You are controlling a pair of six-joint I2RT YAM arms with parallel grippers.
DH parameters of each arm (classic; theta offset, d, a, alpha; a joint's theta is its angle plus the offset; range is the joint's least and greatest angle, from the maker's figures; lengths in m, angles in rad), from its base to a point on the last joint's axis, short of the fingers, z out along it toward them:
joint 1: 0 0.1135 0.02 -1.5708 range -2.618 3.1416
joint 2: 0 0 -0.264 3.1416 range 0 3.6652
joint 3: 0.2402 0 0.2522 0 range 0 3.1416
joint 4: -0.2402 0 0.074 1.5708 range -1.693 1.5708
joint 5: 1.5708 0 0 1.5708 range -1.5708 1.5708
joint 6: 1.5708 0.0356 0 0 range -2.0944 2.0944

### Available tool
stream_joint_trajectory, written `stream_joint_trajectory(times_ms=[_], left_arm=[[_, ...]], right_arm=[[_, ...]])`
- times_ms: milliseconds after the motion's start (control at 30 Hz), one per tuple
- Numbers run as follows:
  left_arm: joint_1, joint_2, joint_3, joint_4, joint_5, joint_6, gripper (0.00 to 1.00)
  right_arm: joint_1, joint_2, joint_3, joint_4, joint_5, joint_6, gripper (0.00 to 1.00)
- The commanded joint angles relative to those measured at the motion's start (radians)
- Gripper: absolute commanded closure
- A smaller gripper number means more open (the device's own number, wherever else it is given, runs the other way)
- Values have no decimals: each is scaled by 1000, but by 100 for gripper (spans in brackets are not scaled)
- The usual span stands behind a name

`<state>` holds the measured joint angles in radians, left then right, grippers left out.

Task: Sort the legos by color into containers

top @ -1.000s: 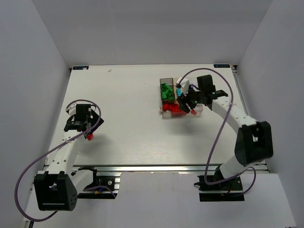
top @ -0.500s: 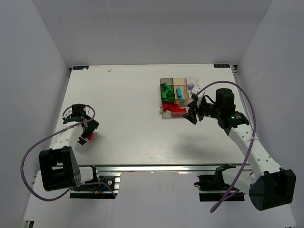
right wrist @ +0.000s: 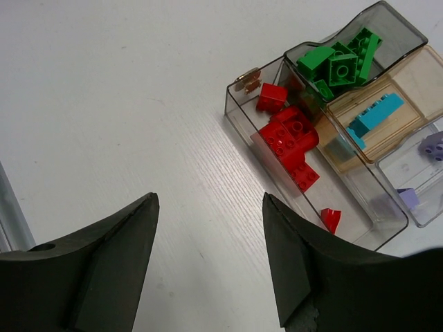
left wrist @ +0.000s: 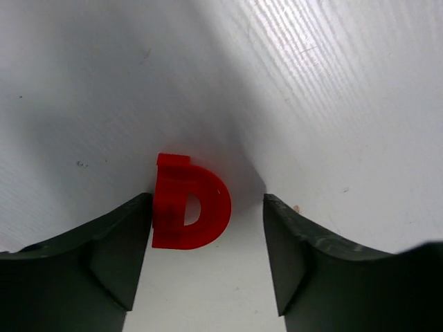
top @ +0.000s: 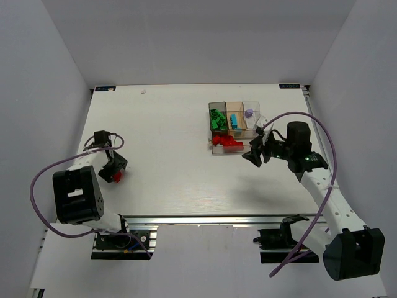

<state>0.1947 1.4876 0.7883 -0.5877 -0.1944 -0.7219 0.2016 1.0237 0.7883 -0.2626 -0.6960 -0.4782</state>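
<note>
One red lego (left wrist: 188,203) lies loose on the table (top: 173,161), far over on the left side and well apart from the tray (right wrist: 392,233). It reads as a D shape in the left wrist view, lying flat on the surface.

Left gripper (top: 112,169) is down over it with the jaws spread, one on either side. The piece sits against or just beside one finger (left wrist: 90,256), can't tell which, and there's a visible gap to the other. It isn't clamped and it's resting on the table.

All the other bricks are in the tray, right of centre toward the far edge:
- red legos (right wrist: 287,135) are in the long compartment (right wrist: 363,207), as a cluster mid-length plus a single toward each end
- green legos (right wrist: 338,62) are piled in the smoky compartment (right wrist: 396,33)
- cyan legos (right wrist: 374,114) are in the tan compartment (right wrist: 422,79), count unclear
- purple pieces (right wrist: 436,145) are in the clear compartment (right wrist: 415,169), at least two

Right gripper (top: 255,155) hangs just beside the tray's near right corner. Its jaws are wide apart and it holds no brick. In the right wrist view the tray lies beyond and to the right of the fingertips, with only white table between them. The gripper isn't touching the tray.
</note>
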Motion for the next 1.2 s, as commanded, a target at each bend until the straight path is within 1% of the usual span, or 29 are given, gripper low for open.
stream_joint_trajectory(times_ms=[0, 67, 100, 167, 200, 267, 300, 367, 400, 433, 500, 533, 567, 600, 633, 667, 700, 733, 767, 800, 833, 867, 900, 933, 967, 1000, 1067, 1100, 1167], left_arm=[[15, 10, 32, 26, 29, 13, 28], [15, 5, 25, 31, 33, 18, 31], [15, 5, 13, 40, 42, 18, 37], [15, -1, 2, 49, 53, 22, 43], [15, -4, -7, 52, 65, 25, 50], [15, -15, -12, 54, 97, 30, 59], [15, -24, -14, 58, 116, 36, 68], [5, -47, -9, 65, 159, 45, 77], [-6, -78, -6, 77, 232, 64, 84], [-17, -96, 5, 86, 278, 73, 89], [-29, -142, -1, 150, 401, 84, 94], [-53, -153, -7, 178, 523, 84, 96], [-73, -161, -9, 233, 580, 84, 97], [-99, -158, -6, 253, 669, 79, 98], [-132, -152, 9, 279, 705, 79, 98], [-212, -141, 21, 319, 726, 79, 99], [-262, -118, 37, 334, 751, 85, 100], [-314, -101, 55, 359, 765, 90, 100], [-416, -80, 99, 386, 763, 94, 100], [-469, -54, 135, 388, 756, 120, 100], [-518, 4, 170, 391, 730, 139, 100], [-564, 37, 246, 384, 707, 154, 100], [-639, 74, 293, 371, 681, 197, 100], [-668, 148, 339, 356, 637, 216, 100], [-692, 186, 426, 338, 612, 239, 100], [-728, 218, 465, 335, 595, 245, 100], [-751, 305, 537, 338, 557, 248, 100], [-770, 333, 604, 342, 543, 248, 100], [-779, 406, 667, 342, 506, 248, 99]], right_arm=[[-13, -42, -6, 17, -27, 0, 33], [-19, -54, -8, 13, -28, 1, 32], [-22, -59, -6, 10, -30, 1, 33], [-25, -62, -4, 5, -31, 4, 33], [-28, -65, -3, 2, -33, 4, 33], [-28, -73, -1, -7, -34, 4, 33], [-31, -73, -1, -15, -36, 4, 33], [-33, -83, 0, -32, -30, 1, 33], [-34, -88, 3, -36, -27, 1, 33], [-36, -99, 3, -43, -19, 1, 33], [-39, -111, 5, -49, -10, 13, 33], [-41, -119, 8, -49, 6, 26, 34], [-42, -123, 8, -38, 16, 70, 35], [-44, -125, 9, -36, 24, 90, 37], [-44, -128, 15, -35, 36, 107, 40], [-47, -126, 17, -32, 39, 122, 43], [-50, -129, 19, -32, 44, 148, 49], [-51, -131, 19, -32, 47, 159, 52], [-53, -131, 19, -30, 52, 168, 54], [-57, -132, 19, -30, 56, 188, 56], [-57, -134, 16, -27, 67, 197, 58], [-57, -135, 15, -29, 75, 205, 58], [-59, -140, 15, -32, 94, 217, 58], [-64, -146, 14, -32, 104, 222, 58], [-67, -149, 8, -30, 116, 228, 58], [-65, -160, 3, -30, 134, 236, 58], [-68, -171, -10, -27, 150, 246, 58], [-68, -180, -14, -24, 159, 253, 58], [-70, -186, -33, -17, 170, 268, 58]])
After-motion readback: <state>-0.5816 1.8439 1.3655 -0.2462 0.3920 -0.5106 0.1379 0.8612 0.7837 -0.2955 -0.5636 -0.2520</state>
